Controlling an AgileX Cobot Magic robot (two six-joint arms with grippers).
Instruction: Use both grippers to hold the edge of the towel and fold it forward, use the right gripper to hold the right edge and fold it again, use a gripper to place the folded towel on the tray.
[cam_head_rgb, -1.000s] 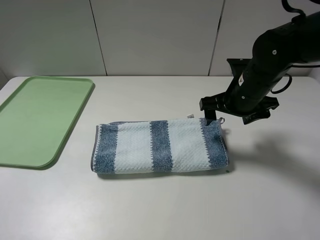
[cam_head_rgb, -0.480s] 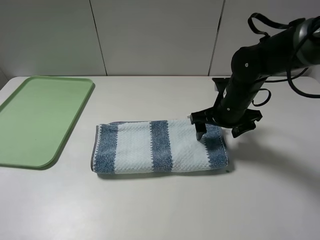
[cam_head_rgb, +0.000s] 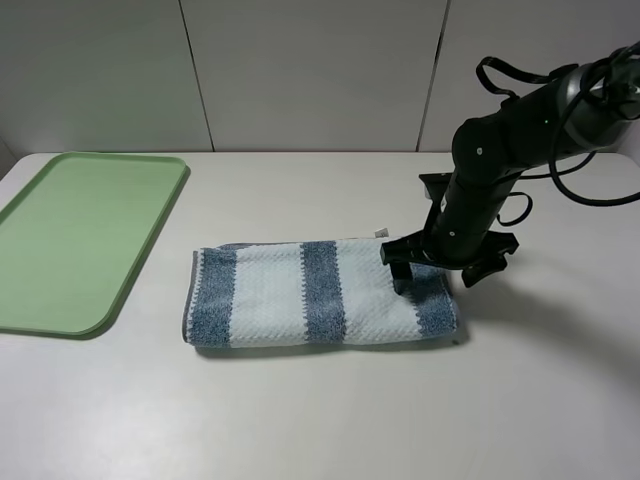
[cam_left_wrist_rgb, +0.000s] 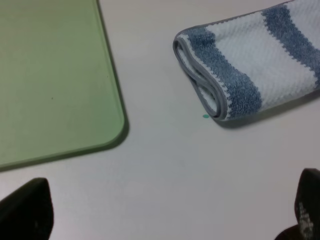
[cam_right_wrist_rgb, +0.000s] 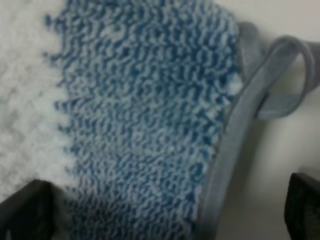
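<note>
High view, towel: the towel (cam_head_rgb: 320, 293) lies on the white tabletop (cam_head_rgb: 330, 420), folded into a long band with a waffle weave and alternating dark blue-grey and pale stripes.
High view, tray: the tray (cam_head_rgb: 90, 235), light green, sits well apart from the towel's left end.
High view, arm: the right gripper (cam_head_rgb: 435, 279) is low over the towel's right end.
Left wrist view: the left gripper (cam_left_wrist_rgb: 165, 215) hangs above bare tabletop, jaws wide apart and empty; the towel's rolled end is near the tray's corner.
Right wrist view: a dark stripe, the grey edging (cam_right_wrist_rgb: 227, 150) and the corner loop (cam_right_wrist_rgb: 287, 75) fill the view; the jaws are spread, one finger over the cloth and one beyond its edge, gripping nothing.
</note>
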